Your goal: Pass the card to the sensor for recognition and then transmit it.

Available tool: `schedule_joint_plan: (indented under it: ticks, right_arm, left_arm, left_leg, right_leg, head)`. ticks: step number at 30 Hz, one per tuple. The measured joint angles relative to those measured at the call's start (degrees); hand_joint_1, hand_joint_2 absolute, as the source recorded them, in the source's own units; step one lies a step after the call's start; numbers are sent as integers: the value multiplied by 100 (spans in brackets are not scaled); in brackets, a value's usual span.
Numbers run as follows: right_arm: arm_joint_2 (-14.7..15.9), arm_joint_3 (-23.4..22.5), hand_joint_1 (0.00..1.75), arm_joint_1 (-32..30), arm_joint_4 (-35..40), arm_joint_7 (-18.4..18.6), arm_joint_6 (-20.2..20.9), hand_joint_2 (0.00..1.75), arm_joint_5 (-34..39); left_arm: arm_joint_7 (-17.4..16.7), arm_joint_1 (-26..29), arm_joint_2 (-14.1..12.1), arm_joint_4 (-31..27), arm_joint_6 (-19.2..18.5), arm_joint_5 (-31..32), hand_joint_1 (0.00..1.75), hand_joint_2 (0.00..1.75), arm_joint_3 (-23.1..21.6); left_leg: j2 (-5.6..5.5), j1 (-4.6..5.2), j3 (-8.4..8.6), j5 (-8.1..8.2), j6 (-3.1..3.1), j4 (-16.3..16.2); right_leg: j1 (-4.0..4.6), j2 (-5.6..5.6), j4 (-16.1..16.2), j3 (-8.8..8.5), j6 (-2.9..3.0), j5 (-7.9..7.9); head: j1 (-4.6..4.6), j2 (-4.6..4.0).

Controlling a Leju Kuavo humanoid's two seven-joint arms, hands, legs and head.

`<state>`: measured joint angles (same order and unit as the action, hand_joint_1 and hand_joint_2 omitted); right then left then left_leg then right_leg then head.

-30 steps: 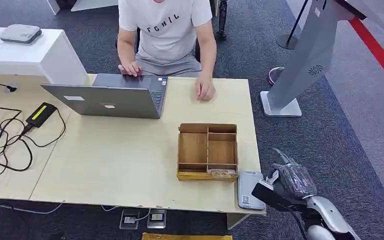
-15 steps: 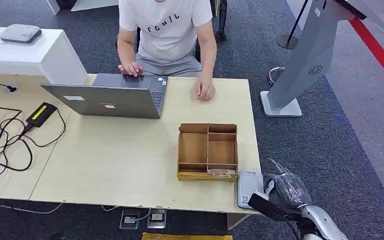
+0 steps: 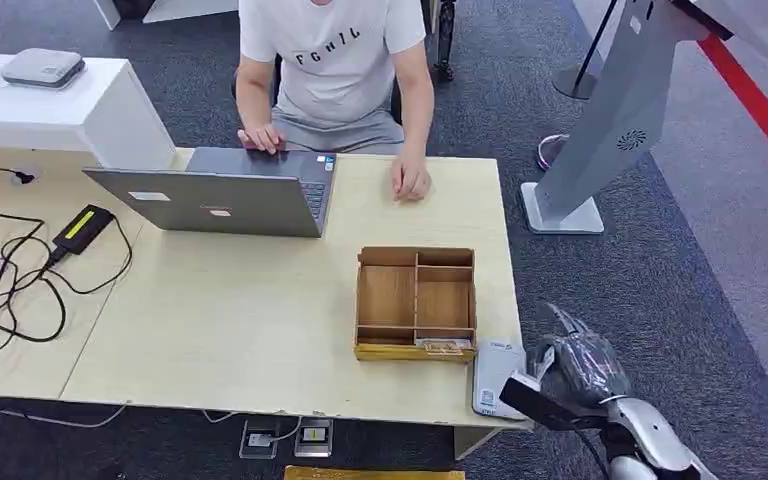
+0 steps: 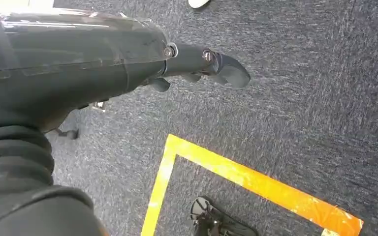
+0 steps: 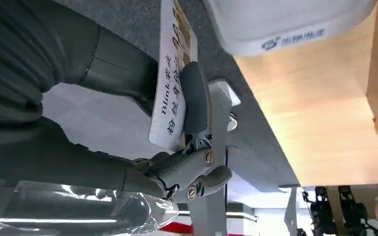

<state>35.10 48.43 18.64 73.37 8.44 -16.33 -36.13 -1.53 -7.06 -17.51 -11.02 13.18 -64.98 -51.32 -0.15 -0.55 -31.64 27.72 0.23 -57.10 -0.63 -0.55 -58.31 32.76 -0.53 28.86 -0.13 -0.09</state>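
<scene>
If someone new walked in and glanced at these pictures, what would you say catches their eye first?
Probably the right hand at the table's near right corner, pinching a white printed card beside the flat white card sensor. Next, the wooden compartment box just left of that sensor, and the person seated across the table behind a grey laptop.

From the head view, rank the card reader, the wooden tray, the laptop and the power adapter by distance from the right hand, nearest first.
1. Card reader, at the table's near corner, right beside the right hand.
2. Wooden tray, just beyond the reader.
3. Laptop, mid-table, before the person.
4. Power adapter, far left.
</scene>
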Motion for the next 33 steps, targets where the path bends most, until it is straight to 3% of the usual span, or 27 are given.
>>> schedule_joint_plan:
  ticks: [10,33]
  right_arm:
    - [577,-378,175,365,409,313,195,175,151]
    - [588,-247,175,40,1441,409,225,175,-13]
  left_arm:
    - [-90,1,-61,0,9,-11,0,0,0]
    - [-129,0,-66,0,17,-61,0,0,4]
  left_leg:
    - [0,3,-1,1,1,0]
    - [0,2,-1,1,0,1]
  right_leg:
    - [-3,0,0,1,0,0]
    - [-2,-1,0,1,0,0]
  head:
    - [0,0]
    - [-2,0]
